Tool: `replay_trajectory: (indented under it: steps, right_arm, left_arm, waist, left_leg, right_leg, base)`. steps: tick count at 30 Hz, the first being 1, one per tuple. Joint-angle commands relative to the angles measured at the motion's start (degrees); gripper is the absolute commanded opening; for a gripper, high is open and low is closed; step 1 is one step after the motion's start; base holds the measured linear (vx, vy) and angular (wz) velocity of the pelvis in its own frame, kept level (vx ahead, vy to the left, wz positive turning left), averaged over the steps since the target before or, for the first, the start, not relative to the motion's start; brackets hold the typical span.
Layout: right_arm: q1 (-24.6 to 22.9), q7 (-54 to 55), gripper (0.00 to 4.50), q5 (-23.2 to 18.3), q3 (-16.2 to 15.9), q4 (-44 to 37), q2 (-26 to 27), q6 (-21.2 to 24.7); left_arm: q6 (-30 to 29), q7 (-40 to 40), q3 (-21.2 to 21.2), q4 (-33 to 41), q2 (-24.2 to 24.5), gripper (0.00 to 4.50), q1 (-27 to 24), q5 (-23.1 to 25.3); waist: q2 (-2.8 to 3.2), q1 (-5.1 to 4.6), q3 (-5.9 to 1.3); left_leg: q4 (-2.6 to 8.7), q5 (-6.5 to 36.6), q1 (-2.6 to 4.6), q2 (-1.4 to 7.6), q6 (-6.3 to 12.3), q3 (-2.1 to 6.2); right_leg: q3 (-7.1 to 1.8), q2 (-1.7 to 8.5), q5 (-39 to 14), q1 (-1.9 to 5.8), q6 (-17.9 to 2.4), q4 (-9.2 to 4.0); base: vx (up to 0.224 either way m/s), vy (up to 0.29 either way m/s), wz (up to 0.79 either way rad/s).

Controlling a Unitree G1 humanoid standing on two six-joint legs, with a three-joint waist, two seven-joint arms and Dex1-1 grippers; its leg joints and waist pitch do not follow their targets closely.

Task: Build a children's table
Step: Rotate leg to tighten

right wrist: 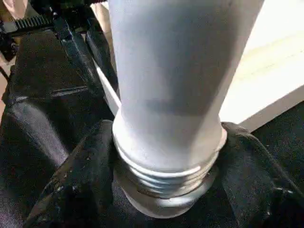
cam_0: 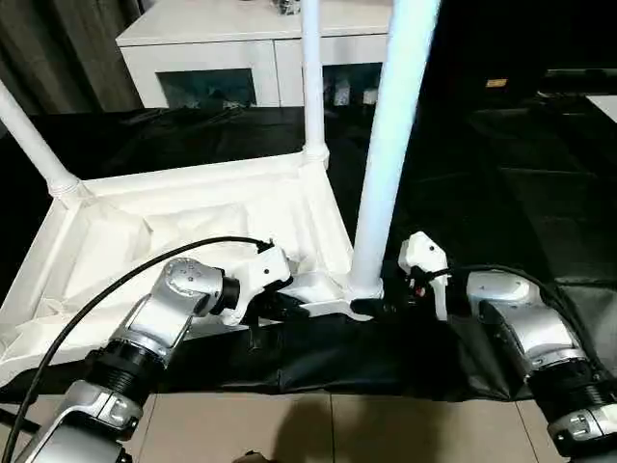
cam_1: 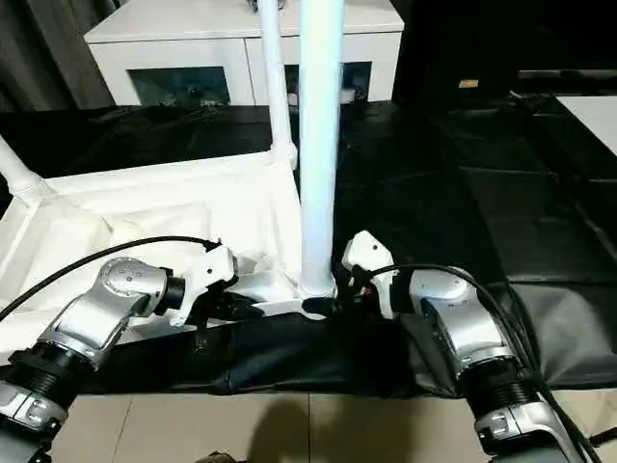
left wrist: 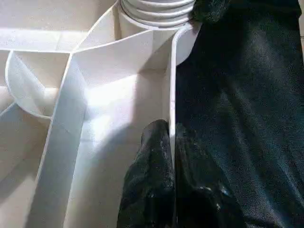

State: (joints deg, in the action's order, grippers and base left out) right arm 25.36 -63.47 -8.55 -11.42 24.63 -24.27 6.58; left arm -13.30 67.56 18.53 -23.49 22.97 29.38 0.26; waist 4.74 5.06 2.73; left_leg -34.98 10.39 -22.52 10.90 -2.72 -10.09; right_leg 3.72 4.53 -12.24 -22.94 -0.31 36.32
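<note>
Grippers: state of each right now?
Left gripper: shut on the tabletop's rim.
Right gripper: open around the near leg at its threaded base.

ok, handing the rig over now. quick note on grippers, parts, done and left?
Left gripper: shut on the tabletop's near rim, steadying it.
Right gripper: open around the base of the near leg, at its thread.
Tabletop: upside down on the black cloth.
Done: two far legs, left and right, stand in their sockets.
Left: near leg's thread is exposed, so keep turning; a fourth leg may remain.
</note>
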Motion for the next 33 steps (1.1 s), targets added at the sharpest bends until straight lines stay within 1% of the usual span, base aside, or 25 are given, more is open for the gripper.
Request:
replay_trajectory:
  steps: [1,3,7,10,12,13,14,15,16,17,18,19,20,21,22,24,25,26,27,28,29,30,31,32,33]
  right_arm:
    - [1.3,-0.1,2.79,-1.4,1.0,-0.3,0.9,0.9]
    - [1.3,-0.3,2.75,-1.6,1.1,-0.2,1.0,1.0]
    - [0.4,-1.7,2.72,-3.5,1.7,0.1,1.7,1.9]
    - [0.3,-0.7,2.72,-3.8,2.3,1.1,2.7,1.6]
    - [0.3,0.8,2.72,-3.8,2.7,1.9,3.6,1.3]
    - [0.2,3.3,2.72,-3.5,3.3,3.1,5.0,0.5]
    - [0.2,4.6,2.72,-3.2,3.5,3.6,5.6,0.1]
    - [0.2,8.9,2.72,-2.4,4.1,4.9,7.4,-0.3]
    - [0.2,12.4,2.72,-1.5,4.3,5.6,8.9,-0.5]
    - [0.2,18.1,2.72,-0.2,4.8,6.5,11.4,-0.5]
    - [0.2,21.5,2.72,0.4,5.0,6.8,13.0,-0.2]
    - [0.4,26.1,2.72,1.7,5.5,7.4,14.8,-0.2]
    - [0.7,29.9,2.72,2.7,5.8,7.9,16.3,-0.1]
    - [1.0,32.1,2.72,3.3,6.0,8.3,17.2,-0.2]
    - [1.2,34.1,2.72,3.8,6.2,8.7,17.9,-0.2]
    - [2.1,39.6,2.71,5.3,6.5,10.1,19.7,-0.1]
    - [2.4,40.8,2.70,5.7,6.6,10.5,20.1,-0.1]
    - [3.5,44.7,2.70,6.9,6.4,12.1,21.8,-0.3]
    - [4.4,45.7,2.70,9.4,4.4,12.9,21.8,-1.4]
    - [5.0,45.6,2.70,10.9,3.1,13.5,22.2,-2.7]
    - [5.2,43.4,2.70,9.2,3.9,13.3,23.3,-3.6]
    - [4.9,42.1,3.05,7.8,4.9,12.4,23.9,-4.1]
    - [4.9,42.1,3.26,7.8,4.9,12.4,23.9,-4.1]
    - [4.3,40.0,3.40,7.0,5.1,10.7,23.6,-4.8]
    - [4.1,39.1,3.40,6.4,5.3,10.0,23.0,-4.6]
  left_arm:
    - [1.5,0.8,-0.4,1.4,-0.7,0.00,0.3,-1.8]
    - [1.5,0.9,-0.4,1.4,-0.7,0.00,0.3,-1.9]
    - [1.2,0.6,-0.4,1.6,-1.0,0.00,0.1,-2.0]
    - [1.0,-0.5,-0.3,1.1,-1.6,0.00,0.2,-1.6]
    - [0.7,-2.0,-0.3,0.2,-2.2,0.00,0.5,-0.9]
    - [0.9,-4.4,-0.5,-1.4,-3.4,0.00,1.0,-0.2]
    - [0.9,-5.5,-0.6,-2.1,-3.9,0.00,1.3,0.1]
    - [0.8,-8.9,-0.8,-4.4,-5.7,0.00,2.3,1.0]
    - [0.3,-11.4,-1.0,-6.1,-7.2,0.00,3.1,1.6]
    - [-0.3,-15.5,-1.2,-8.8,-9.5,0.00,4.4,2.6]
    - [-0.7,-18.0,-1.2,-10.4,-10.9,0.00,5.2,3.2]
    - [-1.6,-20.2,-1.3,-12.0,-12.4,0.00,6.0,3.6]
    - [-2.2,-22.1,-1.3,-13.4,-13.7,0.00,6.7,3.8]
    - [-2.6,-23.1,-1.4,-14.3,-14.5,0.00,7.1,3.9]
    - [-2.9,-23.9,-1.3,-15.0,-15.0,0.00,7.4,4.1]
    - [-3.8,-26.4,-1.2,-16.9,-16.5,0.00,8.2,4.7]
    - [-3.9,-27.1,-1.3,-17.5,-16.9,0.00,8.4,4.9]
    - [-4.4,-29.8,-1.3,-19.8,-18.2,0.00,9.3,5.9]
    - [-4.6,-31.0,-1.2,-21.0,-18.8,0.00,9.8,6.5]
    - [-4.5,-31.8,-1.2,-22.5,-19.4,0.00,10.5,7.1]
    - [-4.5,-31.9,-1.4,-23.5,-19.8,0.00,10.9,7.3]
    - [-4.3,-31.9,-1.7,-24.0,-19.9,0.00,11.2,7.2]
    - [-4.3,-31.9,-1.7,-24.0,-19.9,0.00,11.2,7.2]
    - [-3.9,-31.5,-2.3,-23.9,-19.7,0.00,11.3,6.7]
    - [-3.2,-30.7,-2.3,-23.5,-19.2,0.00,11.1,6.4]
  waist:
    - [-1.60,-0.10,-4.37]
    - [-1.59,-0.13,-4.34]
    - [-1.68,-0.11,-4.30]
    - [-1.59,-0.16,-4.27]
    - [-1.62,-0.24,-4.15]
    - [-1.58,-0.25,-4.17]
    - [-1.63,-0.41,-3.99]
    - [-1.54,-0.47,-3.98]
    - [-1.65,-0.57,-3.89]
    - [-1.55,-0.98,-3.65]
    - [-1.54,-0.92,-3.62]
    - [-1.55,-1.11,-3.68]
    - [-1.55,-1.25,-3.53]
    - [-1.58,-1.59,-3.45]
    - [-1.65,-1.78,-3.46]
    - [-1.33,-2.19,-3.46]
    - [-1.27,-2.34,-3.44]
    - [-1.07,-2.63,-3.31]
    - [-1.02,-2.79,-3.26]
    - [-1.11,-3.17,-3.19]
    - [-1.14,-3.14,-3.33]
    - [-1.40,-3.09,-3.36]
    - [-1.48,-3.06,-3.32]
    - [-1.58,-2.89,-3.56]
    - [-1.49,-2.90,-3.53]
  left_leg:
    - [3.03,3.6,0.82,2.06,7.66,0.52]
    - [3.05,3.9,0.81,2.09,7.43,0.55]
    - [3.08,4.7,0.82,2.05,6.91,0.53]
    - [3.12,5.3,0.87,2.10,6.62,0.56]
    - [3.22,5.9,0.86,2.06,6.22,0.58]
    - [3.21,6.1,0.88,2.08,6.00,0.58]
    - [3.30,6.9,0.90,1.99,5.56,0.52]
    - [3.38,7.4,0.97,1.96,4.75,0.58]
    - [3.54,8.6,1.02,1.87,3.89,0.67]
    - [3.67,9.2,1.19,1.80,3.04,0.54]
    - [3.81,10.1,1.31,1.80,2.59,0.69]
    - [3.86,10.8,1.30,1.73,1.85,0.77]
    - [4.01,11.3,1.37,1.77,1.58,0.73]
    - [4.17,12.8,1.49,1.63,1.08,0.86]
    - [4.19,13.3,1.47,1.59,1.07,0.85]
    - [4.34,14.2,1.44,1.57,1.05,0.98]
    - [4.42,15.0,1.58,1.57,0.95,0.98]
    - [4.57,16.5,1.72,1.54,0.61,1.05]
    - [4.74,17.0,1.77,1.55,0.40,1.17]
    - [4.86,18.4,1.80,1.36,0.01,1.25]
    - [4.81,18.9,1.98,1.32,0.24,1.25]
    - [4.80,18.6,2.07,1.27,1.02,1.15]
    - [4.85,18.5,2.09,1.25,1.47,1.14]
    - [4.92,16.6,1.98,1.28,2.78,1.18]
    - [4.94,16.3,1.95,1.36,3.18,1.17]
  right_leg:
    - [-2.32,3.46,-0.7,2.94,-15.0,-3.59]
    - [-2.33,3.47,-0.8,2.94,-15.1,-3.59]
    - [-2.38,3.53,-1.8,2.99,-15.0,-3.67]
    - [-2.37,3.51,-2.4,2.89,-15.0,-3.74]
    - [-2.38,3.52,-3.2,2.87,-14.9,-3.85]
    - [-2.40,3.55,-3.6,2.85,-14.8,-3.85]
    - [-2.46,3.54,-4.9,2.75,-14.6,-4.14]
    - [-2.51,3.57,-5.9,2.78,-14.3,-4.23]
    - [-2.48,3.62,-7.4,2.89,-13.9,-4.41]
    - [-2.57,3.43,-8.8,2.52,-13.5,-4.72]
    - [-2.54,3.64,-10.2,2.65,-13.1,-4.89]
    - [-2.51,3.73,-11.8,2.84,-12.6,-4.95]
    - [-2.59,3.69,-12.5,2.70,-12.4,-5.14]
    - [-2.52,3.70,-14.6,2.73,-11.8,-5.34]
    - [-2.55,3.72,-15.3,2.78,-11.5,-5.51]
    - [-2.52,3.70,-15.8,2.74,-11.1,-5.69]
    - [-2.50,3.69,-16.3,2.62,-11.1,-5.73]
    - [-2.46,3.69,-17.6,2.58,-10.8,-6.03]
    - [-2.40,3.70,-17.9,2.70,-10.7,-6.07]
    - [-2.22,3.63,-19.2,2.90,-10.4,-6.28]
    - [-2.28,3.72,-19.4,2.94,-10.2,-6.42]
    - [-2.43,3.79,-18.8,2.84,-10.2,-6.60]
    - [-2.44,3.85,-18.6,2.89,-10.2,-6.65]
    - [-2.42,4.06,-16.9,3.10,-10.7,-6.51]
    - [-2.43,4.07,-16.3,3.02,-10.9,-6.49]
  base:
    - [0.000,0.000,0.00]
    - [0.000,0.000,0.00]
    - [0.000,0.000,0.00]
    - [0.000,0.000,0.00]
    - [0.000,0.000,0.00]
    - [0.000,0.000,0.00]
    - [0.000,0.000,0.00]
    - [0.000,0.000,0.00]
    - [0.000,0.000,0.00]
    - [0.000,0.000,0.00]
    - [0.000,0.000,0.00]
    - [0.000,0.000,0.00]
    - [0.000,0.000,0.00]
    - [0.000,0.000,0.00]
    - [0.000,0.000,0.00]
    - [0.000,0.000,0.00]
    - [0.000,0.000,0.00]
    - [0.000,0.000,0.00]
    - [0.000,0.000,0.00]
    - [0.000,0.000,0.00]
    - [0.000,0.000,0.00]
    - [0.000,0.000,0.00]
    - [0.000,0.000,0.00]
    - [0.000,0.000,0.00]
    - [0.000,0.000,0.00]
